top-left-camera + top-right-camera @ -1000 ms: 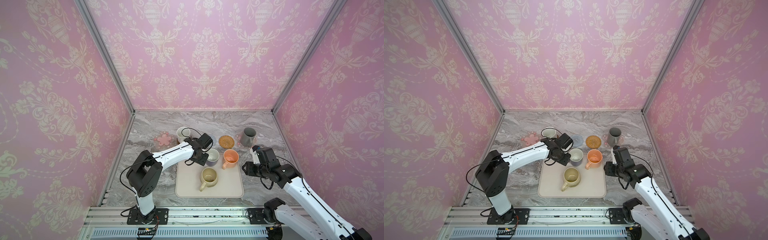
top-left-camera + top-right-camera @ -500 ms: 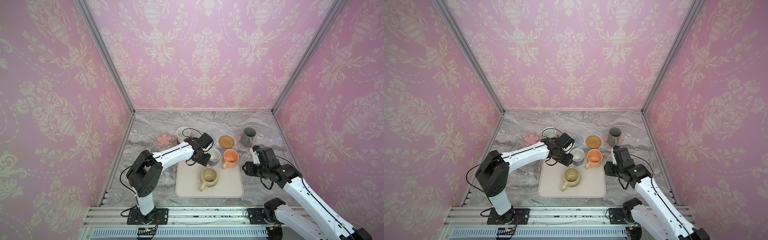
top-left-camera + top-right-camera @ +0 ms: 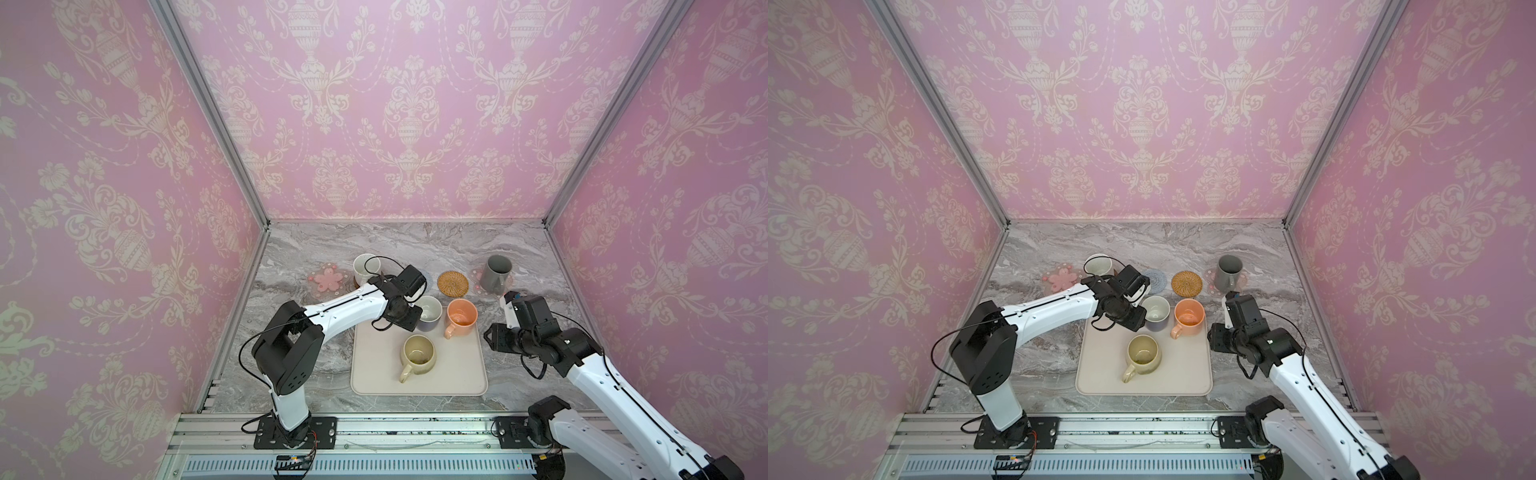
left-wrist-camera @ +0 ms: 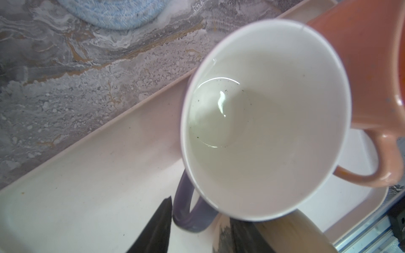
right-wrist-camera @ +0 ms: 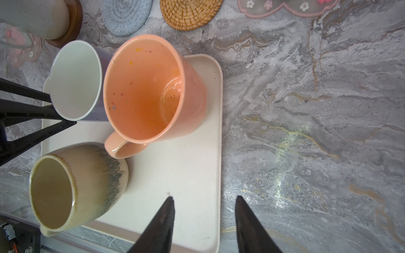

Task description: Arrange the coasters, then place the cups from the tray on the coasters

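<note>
We look first at the lavender mug (image 4: 263, 131). It is glossy white inside with a few dark specks and lavender outside, and it stands upright at the far edge of the beige tray (image 3: 457, 374), just beside the peach mug (image 3: 461, 318). The left gripper (image 4: 200, 210) is at its handle with the jaws apart, one finger on each side. A narrow gap shows at one finger, so we see no pinch. The cream-yellow mug (image 3: 417, 353) stands nearer on the same tray. The right gripper (image 5: 204, 197) hovers spread and empty over the tray's right rim. Behind the tray, the white mug (image 3: 365, 268) sits on the brown wooden disc (image 5: 75, 22), and the grey mug (image 3: 496, 274) sits on the right pink flower coaster (image 3: 477, 277). The left pink flower coaster (image 3: 328, 280), the blue-grey round (image 3: 1156, 279) and the rattan disc (image 3: 453, 283) lie bare. Compared with one second ago, the lavender mug has moved slightly right, toward the peach mug; the other mugs and the coasters are in the same places and the right arm has the same pose. The left wrist has shifted slightly at the lavender mug.
</note>
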Available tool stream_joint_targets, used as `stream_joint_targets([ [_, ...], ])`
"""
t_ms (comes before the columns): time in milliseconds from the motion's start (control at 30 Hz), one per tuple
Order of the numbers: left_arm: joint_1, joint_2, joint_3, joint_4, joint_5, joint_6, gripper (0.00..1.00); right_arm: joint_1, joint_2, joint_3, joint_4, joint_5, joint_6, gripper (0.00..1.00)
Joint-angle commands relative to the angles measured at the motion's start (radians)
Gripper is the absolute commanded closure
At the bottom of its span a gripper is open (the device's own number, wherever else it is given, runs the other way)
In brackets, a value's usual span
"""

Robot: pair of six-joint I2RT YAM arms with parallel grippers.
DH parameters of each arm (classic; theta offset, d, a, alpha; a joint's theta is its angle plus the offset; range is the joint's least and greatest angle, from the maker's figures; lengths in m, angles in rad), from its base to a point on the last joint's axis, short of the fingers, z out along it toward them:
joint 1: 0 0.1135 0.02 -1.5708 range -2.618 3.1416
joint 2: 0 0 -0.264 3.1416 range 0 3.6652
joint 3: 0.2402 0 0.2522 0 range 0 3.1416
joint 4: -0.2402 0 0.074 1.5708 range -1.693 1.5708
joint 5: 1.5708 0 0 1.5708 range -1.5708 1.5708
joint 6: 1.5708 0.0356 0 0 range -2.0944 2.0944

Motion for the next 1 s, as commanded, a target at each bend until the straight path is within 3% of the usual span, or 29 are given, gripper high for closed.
stream_joint_targets([
  [0, 0.003, -0.026, -0.014, 0.002, 0.002, 0.025, 0.6, 0.007, -0.006, 0.004, -0.02, 0.016, 0.014, 0.53],
  [67, 0.002, -0.028, -0.009, -0.009, 0.012, 0.027, 0.64, 0.006, -0.013, 0.001, -0.018, 0.015, 0.014, 0.53],
  [333, -0.001, -0.026, -0.021, -0.018, 0.004, 0.028, 0.64, 0.01, 0.0, -0.005, -0.013, 0.017, 0.011, 0.53],
  [633, -0.002, -0.008, 0.001, -0.006, 0.016, 0.041, 0.56, 0.013, 0.007, -0.005, -0.011, 0.02, 0.012, 0.53],
  [967, -0.005, 0.018, 0.005, 0.035, 0.045, 0.092, 0.55, 0.018, -0.002, -0.005, -0.016, 0.026, 0.015, 0.53],
])
